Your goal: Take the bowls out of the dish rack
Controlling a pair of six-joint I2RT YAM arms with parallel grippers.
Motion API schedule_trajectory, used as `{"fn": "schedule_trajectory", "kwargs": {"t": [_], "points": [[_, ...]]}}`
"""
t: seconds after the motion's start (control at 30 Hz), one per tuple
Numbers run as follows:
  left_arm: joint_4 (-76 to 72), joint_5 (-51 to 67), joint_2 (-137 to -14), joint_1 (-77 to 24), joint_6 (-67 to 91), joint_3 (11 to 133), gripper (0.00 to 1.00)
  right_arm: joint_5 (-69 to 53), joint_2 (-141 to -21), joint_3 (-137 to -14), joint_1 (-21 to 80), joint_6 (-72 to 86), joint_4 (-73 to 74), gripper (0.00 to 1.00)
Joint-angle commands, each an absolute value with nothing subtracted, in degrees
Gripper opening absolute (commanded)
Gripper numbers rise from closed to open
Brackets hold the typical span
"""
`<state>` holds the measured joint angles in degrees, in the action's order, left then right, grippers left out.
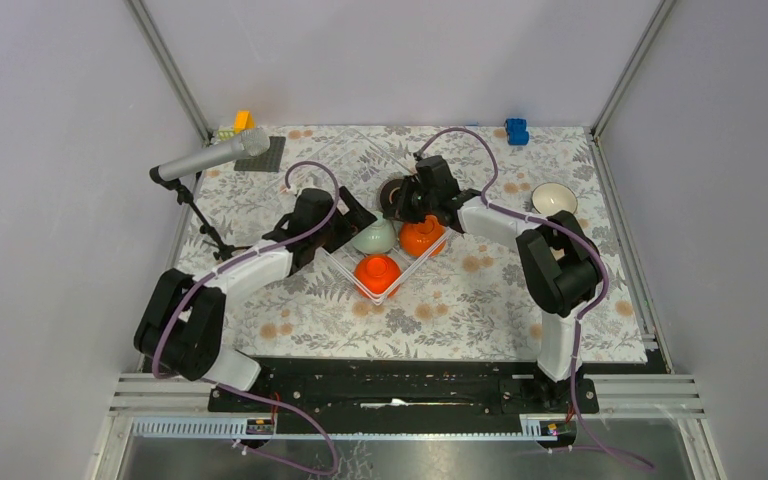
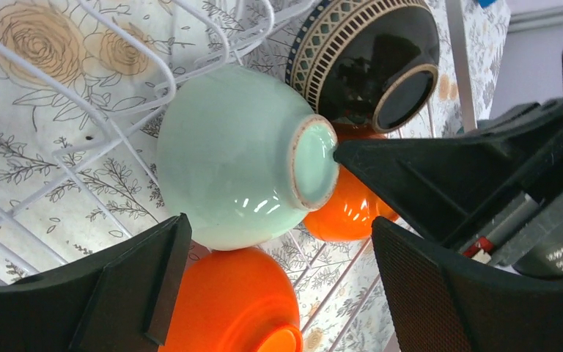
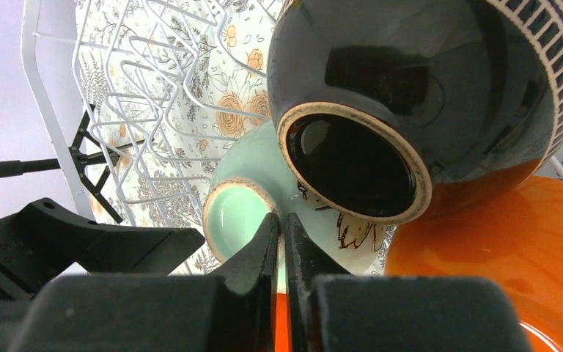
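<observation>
Four bowls sit clustered in the near corner of the white wire-grid dish rack (image 1: 348, 265) at the centre of the overhead view. They lie bottoms-up or tipped on their sides, as washed dishes are left to drain. A glossy mint-green ceramic bowl (image 2: 227, 165) lies against two bright orange ceramic bowls (image 1: 377, 272) (image 1: 422, 236). A dark brown bowl with a patterned band at its rim (image 3: 410, 81) is tilted just above them. A white ceramic bowl (image 1: 553, 198) stands upright on the flower-patterned tabletop (image 1: 480, 300) at the right of that view, well apart from the rack. It looks to be already unloaded.

Both arms reach into the rack's centre. The left end effector (image 2: 277, 249) is spread as wide as it goes. Its black fingers (image 2: 128, 293) sit at the bottom corners of the left wrist view on either side of the mint-green bowl and grip nothing, apparently lined up to close on it.

The right end effector (image 3: 282, 229) has its fingers pressed together. Their tips lie against the raised foot ring of the mint-green bowl, at lower centre of the right wrist view and just under the dark brown bowl's foot. It seems to be steadying or nudging the bowl. Whether a sliver of the ring is caught between the tips cannot be told.
</observation>
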<state>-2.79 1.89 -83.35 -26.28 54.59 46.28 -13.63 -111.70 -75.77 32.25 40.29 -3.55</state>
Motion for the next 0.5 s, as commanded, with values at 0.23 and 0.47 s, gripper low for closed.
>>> {"fn": "schedule_trajectory", "kwargs": {"t": [0.23, 0.47], "points": [[7.5, -5.2, -87.4, -27.0, 72.4, 52.9, 0.99, -11.9, -114.0, -75.7, 30.9, 38.7, 1.0, 0.03], [7.5, -5.9, -89.0, -27.2, 74.1, 53.7, 0.99, -12.1, -114.1, -76.2, 30.8, 38.4, 1.0, 0.03]]}}
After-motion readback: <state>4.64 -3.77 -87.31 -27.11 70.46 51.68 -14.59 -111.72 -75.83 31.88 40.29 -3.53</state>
